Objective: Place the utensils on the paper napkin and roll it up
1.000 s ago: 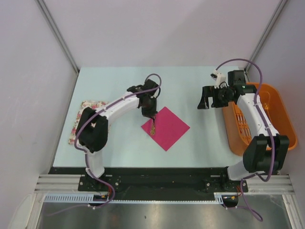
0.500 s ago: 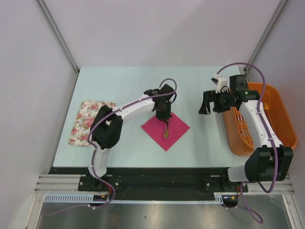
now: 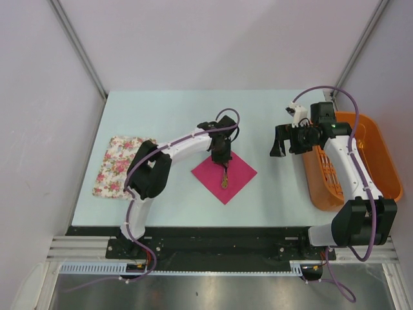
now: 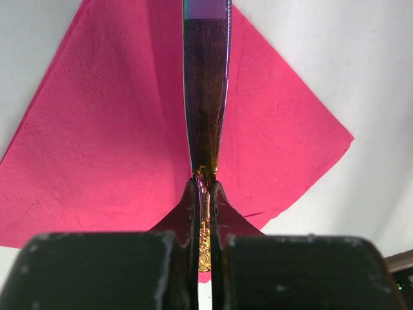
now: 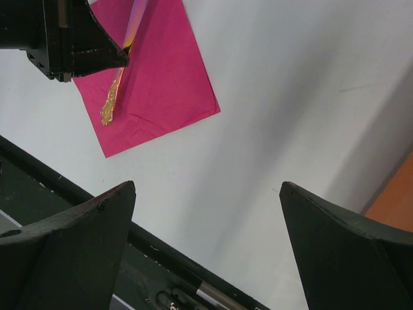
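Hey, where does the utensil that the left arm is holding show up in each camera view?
Top external: utensil at the centre, over the napkin.
Left wrist: utensil runs up the middle, from bottom centre to the top edge.
Right wrist: utensil in the top left corner, gold end pointing down.
Shared landmark: the pink napkin, behind the utensil in all three views.

No legible text, labels or numbers.

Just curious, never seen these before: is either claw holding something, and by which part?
Left gripper pinches a utensil near its ornate gold end; right gripper holds nothing.
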